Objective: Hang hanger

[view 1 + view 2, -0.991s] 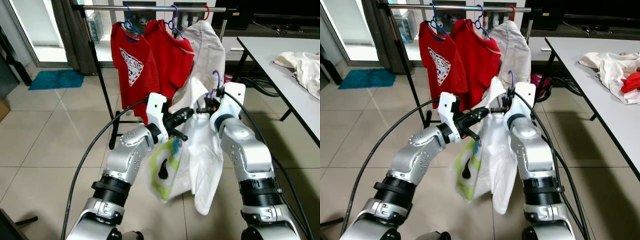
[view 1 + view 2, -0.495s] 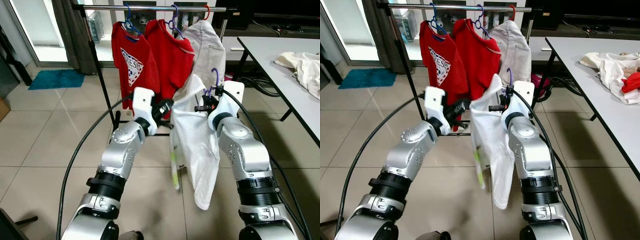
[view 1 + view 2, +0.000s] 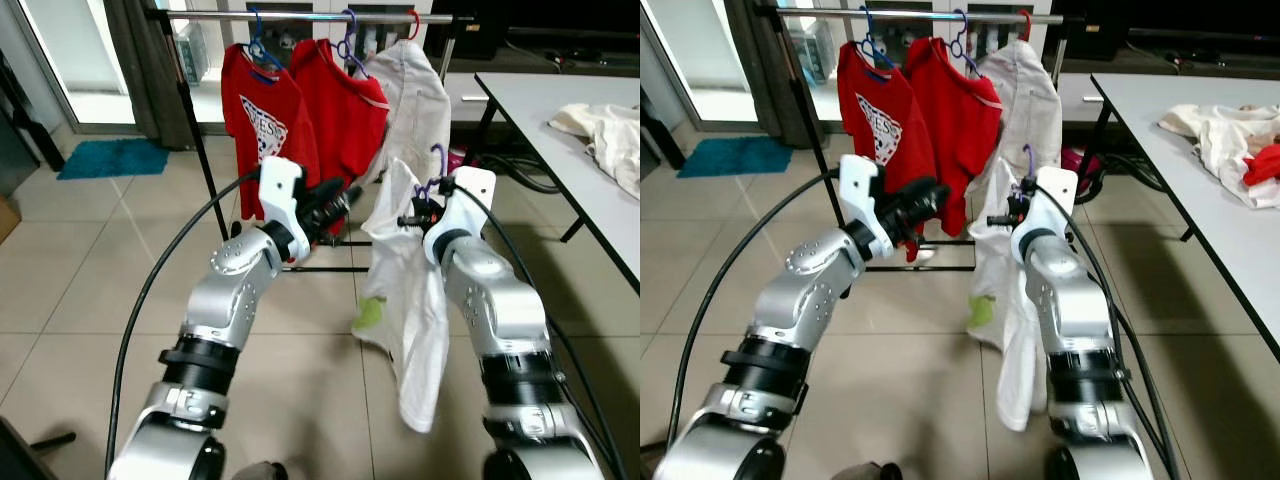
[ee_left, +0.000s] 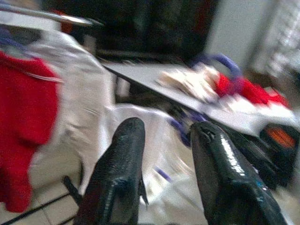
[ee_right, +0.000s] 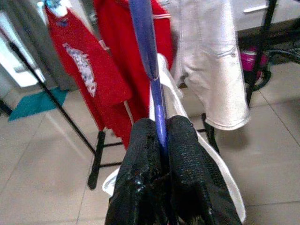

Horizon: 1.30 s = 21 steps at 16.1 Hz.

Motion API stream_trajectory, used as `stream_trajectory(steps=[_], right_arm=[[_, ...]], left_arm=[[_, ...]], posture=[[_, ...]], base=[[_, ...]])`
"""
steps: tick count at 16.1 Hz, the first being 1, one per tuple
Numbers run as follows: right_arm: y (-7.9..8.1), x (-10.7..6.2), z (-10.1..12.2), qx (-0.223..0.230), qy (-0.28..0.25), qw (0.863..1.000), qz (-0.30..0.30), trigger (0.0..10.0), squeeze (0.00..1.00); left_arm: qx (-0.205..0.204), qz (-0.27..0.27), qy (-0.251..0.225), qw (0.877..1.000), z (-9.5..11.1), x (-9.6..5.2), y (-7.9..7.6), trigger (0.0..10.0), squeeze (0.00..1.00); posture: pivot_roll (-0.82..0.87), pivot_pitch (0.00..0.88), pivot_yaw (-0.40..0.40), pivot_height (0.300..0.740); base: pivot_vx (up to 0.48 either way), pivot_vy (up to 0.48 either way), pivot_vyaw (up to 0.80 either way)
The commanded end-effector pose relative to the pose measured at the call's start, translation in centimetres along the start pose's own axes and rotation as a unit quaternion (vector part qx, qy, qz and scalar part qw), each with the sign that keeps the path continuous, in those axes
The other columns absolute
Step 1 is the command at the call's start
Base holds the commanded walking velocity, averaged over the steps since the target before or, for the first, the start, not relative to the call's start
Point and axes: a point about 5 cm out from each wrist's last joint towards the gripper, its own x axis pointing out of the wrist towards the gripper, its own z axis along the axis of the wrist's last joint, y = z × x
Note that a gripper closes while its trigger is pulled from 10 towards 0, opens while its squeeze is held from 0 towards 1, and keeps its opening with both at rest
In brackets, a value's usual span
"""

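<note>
Right gripper [image 5: 161,154] is clamped on the purple hanger [image 5: 149,61], fingers pressed together around its stem, with the hook [image 3: 436,152] standing above the wrist. White shirt [image 3: 412,300] hangs from this hanger in front of the robot, a green patch [image 3: 370,314] showing at its lower left side, and it is held short of the clothes rack. Left gripper [image 4: 164,150] is raised to the left of the shirt, fingers parted with nothing between them; that wrist view is blurred. Rack rail [image 3: 300,16] carries two red T-shirts [image 3: 262,125] toward its left end and a pale garment [image 3: 418,100] near its right end. Table [image 3: 1160,110] stands at the right, with crumpled cloth [image 3: 1215,125] near its far edge.
</note>
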Motion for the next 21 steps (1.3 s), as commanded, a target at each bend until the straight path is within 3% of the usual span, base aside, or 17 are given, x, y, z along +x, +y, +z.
stream_trajectory(steps=[1,2,5,6,7,8,14,19,20,21], right_arm=[[-0.4,0.4,1.8,0.031,-0.033,0.999,-0.024,10.0,0.0],[-0.6,0.9,2.2,0.051,-0.037,0.997,-0.042,10.0,0.0],[-1.3,2.4,3.2,0.101,-0.046,0.989,-0.097,10.0,0.0],[-1.8,2.8,3.5,0.111,-0.047,0.985,-0.12,10.0,0.0],[-2.2,3.2,3.9,0.118,-0.048,0.981,-0.144,10.0,0.0],[-2.5,3.4,4.2,0.122,-0.05,0.978,-0.159,10.0,0.0],[-3.1,4.5,6.6,0.158,-0.071,0.964,-0.202,10.0,0.0],[-3.1,4.9,7.5,0.169,-0.08,0.958,-0.218,10.0,0.0],[-3.0,4.9,7.6,0.172,-0.082,0.957,-0.218,10.0,0.0],[-2.7,5.0,7.8,0.174,-0.084,0.957,-0.217,10.0,0.0]], left_arm=[[0.013,-0.045,0.033,0.998,-0.7,0.2,-1.1,10.0,1.0],[0.013,-0.05,0.057,0.997,-1.3,0.2,-1.2,10.0,1.0],[0.009,-0.061,0.063,0.996,-1.6,0.2,-1.6,10.0,0.96],[0.01,-0.069,0.064,0.995,-1.7,0.1,-1.9,10.0,0.3],[0.015,-0.077,0.066,0.995,-1.7,0.1,-2.2,10.0,0.06],[0.025,-0.082,0.07,0.994,-1.9,-0.1,-2.4,10.0,0.0],[0.091,-0.107,0.121,0.983,-4.6,-0.3,-3.1,10.0,0.0],[0.077,-0.081,0.138,0.984,-6.0,0.7,-3.1,10.0,0.0],[0.063,-0.063,0.137,0.987,-6.2,1.0,-2.9,10.0,0.0],[0.021,-0.053,0.125,0.99,-6.5,1.5,-2.9,10.0,0.0]], posture=[[-0.09,0.0,0.023,0.74],[-0.09,0.0,0.023,0.74],[-0.09,0.0,0.02,0.74],[-0.09,0.0,0.016,0.74],[-0.09,0.0,0.013,0.74],[-0.09,0.0,0.005,0.74],[-0.09,0.0,-0.002,0.74],[-0.09,0.0,0.003,0.74],[-0.09,0.0,0.003,0.74],[-0.09,0.0,0.004,0.74]], base=[[0.0,0.0,0.0],[0.0,0.0,0.0],[0.0,0.0,0.0],[0.0,0.0,0.0],[0.0,0.0,0.0],[0.0,0.0,0.0],[0.0,0.0,0.0],[0.0,0.0,0.0],[0.0,0.0,0.0],[0.0,0.0,0.0]])
